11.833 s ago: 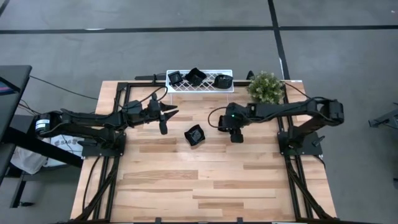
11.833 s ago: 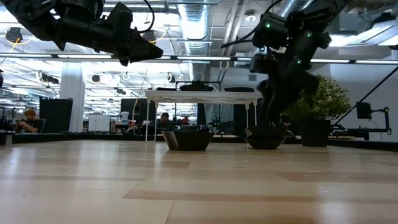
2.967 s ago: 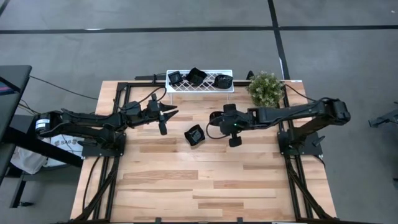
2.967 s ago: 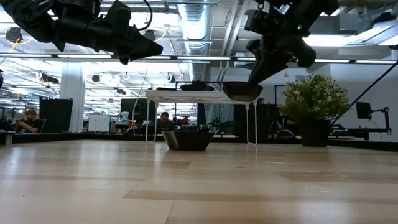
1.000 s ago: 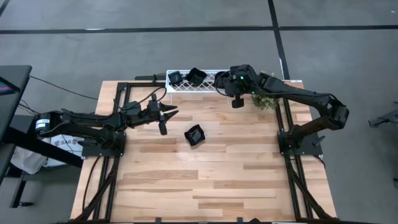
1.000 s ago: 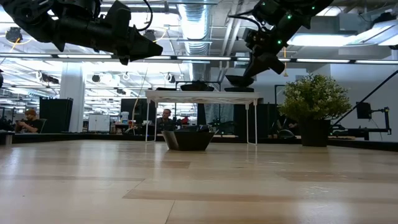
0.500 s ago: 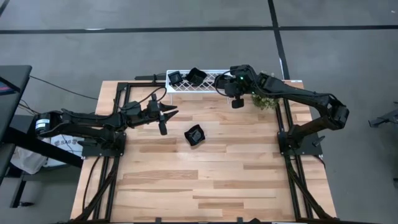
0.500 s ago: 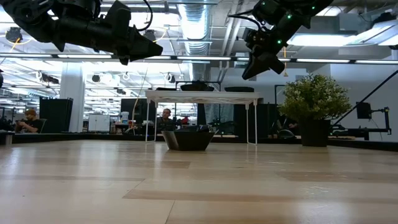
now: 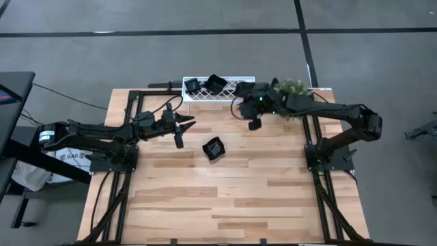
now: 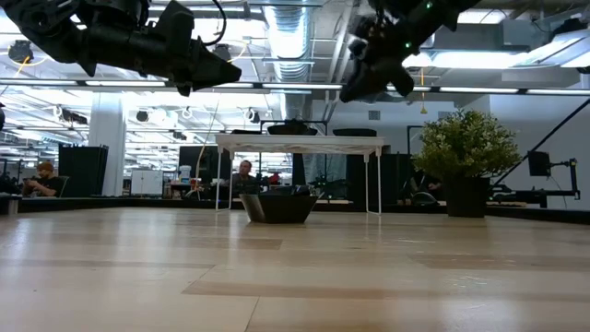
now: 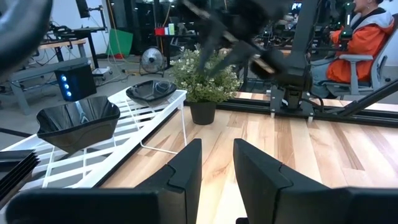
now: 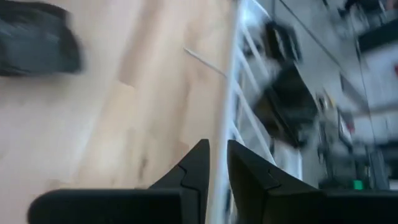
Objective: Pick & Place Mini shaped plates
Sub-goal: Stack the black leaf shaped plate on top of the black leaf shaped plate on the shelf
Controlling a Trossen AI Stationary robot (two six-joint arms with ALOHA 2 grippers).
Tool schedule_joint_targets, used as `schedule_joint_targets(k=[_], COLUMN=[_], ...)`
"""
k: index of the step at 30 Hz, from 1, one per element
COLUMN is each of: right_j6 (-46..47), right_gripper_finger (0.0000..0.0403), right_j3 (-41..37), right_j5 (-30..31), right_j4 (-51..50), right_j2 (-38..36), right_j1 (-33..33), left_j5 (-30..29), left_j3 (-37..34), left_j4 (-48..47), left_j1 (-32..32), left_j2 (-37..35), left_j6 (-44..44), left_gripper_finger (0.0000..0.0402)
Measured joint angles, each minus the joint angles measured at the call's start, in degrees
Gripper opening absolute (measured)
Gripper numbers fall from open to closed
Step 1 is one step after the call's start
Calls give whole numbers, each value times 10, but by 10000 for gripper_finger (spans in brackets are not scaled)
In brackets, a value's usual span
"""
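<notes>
Black mini shaped plates stand on the white lattice rack [image 9: 225,95] at the table's far edge: at the left [image 9: 192,85], in the middle [image 9: 216,84] and at the right end [image 10: 355,133]. A further plate [image 9: 214,148] rests on its base on the table's middle. My right gripper [image 9: 243,108] hangs in the air by the rack's right end, its fingers [image 12: 198,163] narrowly open with nothing between them. My left gripper [image 9: 190,124] hovers open to the left of the plate on the table.
A potted plant [image 9: 293,89] stands at the far right corner, beside the rack and under my right arm. Black frame rails [image 9: 136,102] run along the table's left, right and far sides. The near half of the wooden table [image 9: 225,205] is bare wood.
My right gripper has let go of a plate, which now rests on the rack's right end. The gripper has then swung toward the table's left and a little toward its near edge, away from the rack, staying high in the air.
</notes>
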Motion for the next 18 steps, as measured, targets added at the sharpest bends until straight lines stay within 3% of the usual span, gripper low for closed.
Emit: schedule_joint_targets(k=[6, 18], right_j6=[-32, -36], right_gripper_finger=[51, 51], right_j3=[-1, -1], right_j5=[0, 2], right_j4=[2, 12], right_j2=[13, 132], right_j1=[67, 134], left_j5=[0, 0], left_j3=[0, 0], left_j4=[3, 3], left_j1=[0, 0], left_j2=[0, 0], left_j6=[0, 0], left_gripper_finger=[95, 95])
